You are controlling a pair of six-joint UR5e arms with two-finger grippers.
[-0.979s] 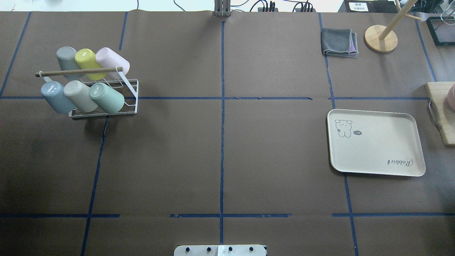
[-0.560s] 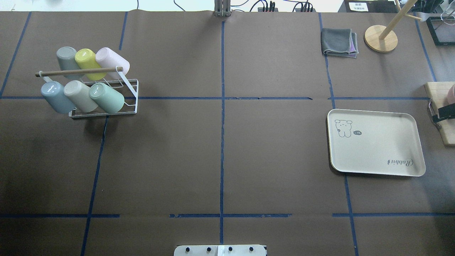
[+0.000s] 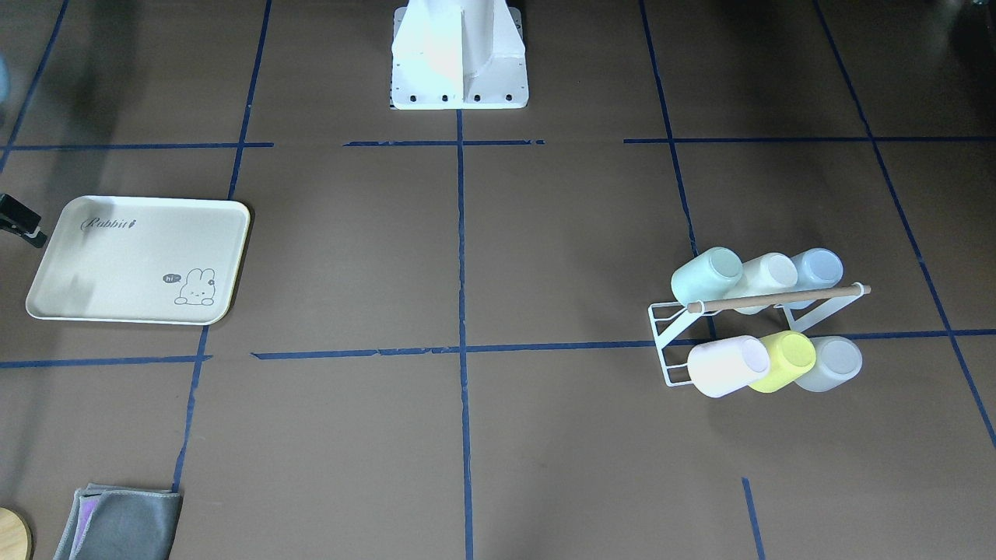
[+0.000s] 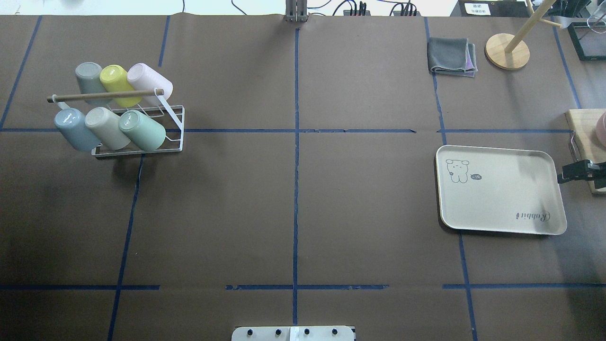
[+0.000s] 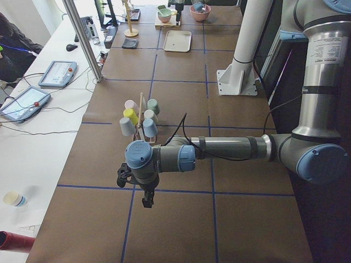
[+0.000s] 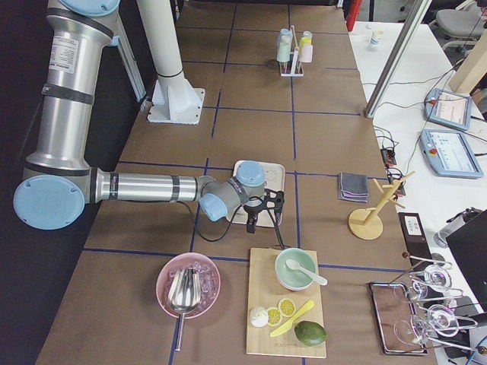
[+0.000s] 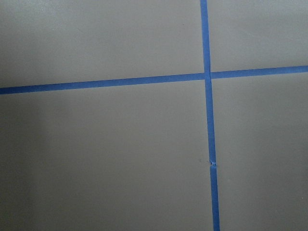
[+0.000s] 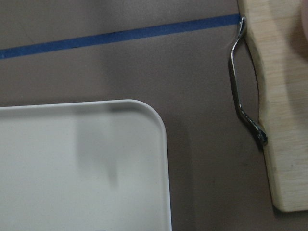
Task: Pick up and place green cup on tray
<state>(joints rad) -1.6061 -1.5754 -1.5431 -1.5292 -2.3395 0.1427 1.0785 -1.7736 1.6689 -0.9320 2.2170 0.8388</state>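
At the far left, seen only from the worktop's end, our left pincer [image 5: 147,200] hangs over bare worktop [image 4: 293,213], apart from the rack; it is wide open. Next comes the white wire rack [image 4: 137,152], a holder of sorts: six cups lean on its prongs in two rows, bottoms up. The green cup [image 4: 142,130] sits at the right-hand end of the row nearer the robot, touching the cream cup [image 4: 107,128].

We judge the green cup to be light, stiff, matte plastic. It is not fragile, but it is smooth and tapered, so it could slip. We would grip across its side wall near the raised base, coming in from its free right flank. Then we would draw it off along its own tilt so the rack does not tip.

Well apart to the right lies the tray [image 4: 502,203], holding nothing but its print. At the tray's right rim hovers our right pincer [image 4: 564,176], gripping nothing we can see; it is wide open.
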